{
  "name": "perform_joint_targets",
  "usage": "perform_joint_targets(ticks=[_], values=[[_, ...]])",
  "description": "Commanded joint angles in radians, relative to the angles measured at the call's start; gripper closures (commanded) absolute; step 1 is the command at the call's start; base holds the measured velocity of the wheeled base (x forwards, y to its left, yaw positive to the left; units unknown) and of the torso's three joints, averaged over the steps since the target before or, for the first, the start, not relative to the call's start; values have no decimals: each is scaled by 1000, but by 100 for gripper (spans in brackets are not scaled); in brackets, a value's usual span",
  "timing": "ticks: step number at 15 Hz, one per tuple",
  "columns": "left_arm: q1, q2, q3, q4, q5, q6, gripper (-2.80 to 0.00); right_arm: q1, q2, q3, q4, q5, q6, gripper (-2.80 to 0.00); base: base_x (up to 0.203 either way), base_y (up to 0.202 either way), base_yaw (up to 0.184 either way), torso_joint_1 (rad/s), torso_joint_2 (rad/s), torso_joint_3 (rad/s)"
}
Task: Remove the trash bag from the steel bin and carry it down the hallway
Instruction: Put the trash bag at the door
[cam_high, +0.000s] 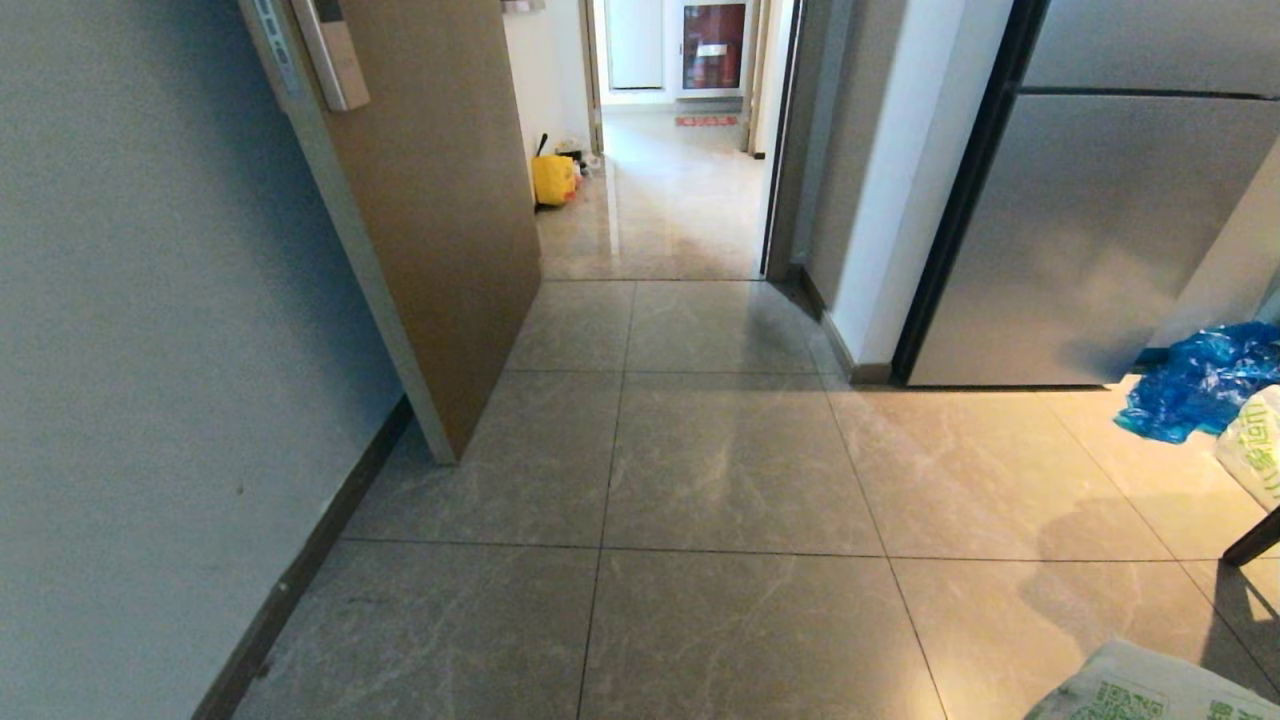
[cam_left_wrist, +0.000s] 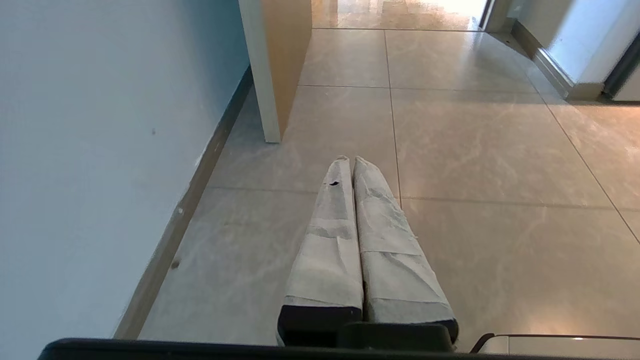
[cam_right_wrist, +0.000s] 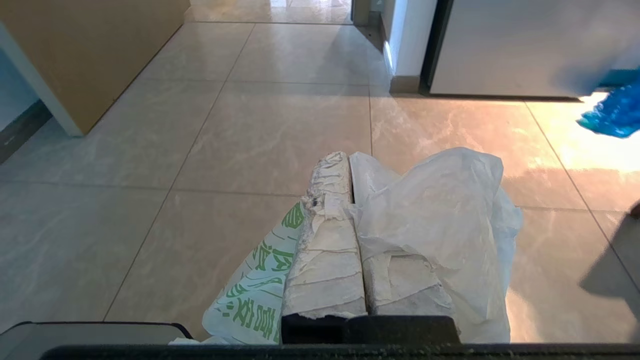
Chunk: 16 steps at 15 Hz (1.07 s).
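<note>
We have the trash bag (cam_right_wrist: 440, 220) out of its bin, pinched in our right gripper (cam_right_wrist: 350, 165) at our near right; our left gripper (cam_left_wrist: 350, 161) is closed, empty. The hallway (cam_high: 670, 200) beyond the open door (cam_high: 440, 220) remains untravelled.

Green printed characters and QR-like squares on the white trash bag (cam_right_wrist: 260, 295), none clear enough to read; a second white bag (cam_high: 1255, 445) bears similarly illegible green print.
</note>
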Motion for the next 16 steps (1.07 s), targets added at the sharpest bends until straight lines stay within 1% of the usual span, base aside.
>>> perform_joint_targets(ticks=[1, 16], values=[[0, 0, 0, 0, 0, 0, 0, 0, 0, 1, -1, 0, 0, 0, 194, 0, -1, -2, 6, 2], [0, 0, 0, 0, 0, -1, 0, 0, 0, 0, 1, 0, 0, 0, 192, 0, 0, 2, 4, 1]])
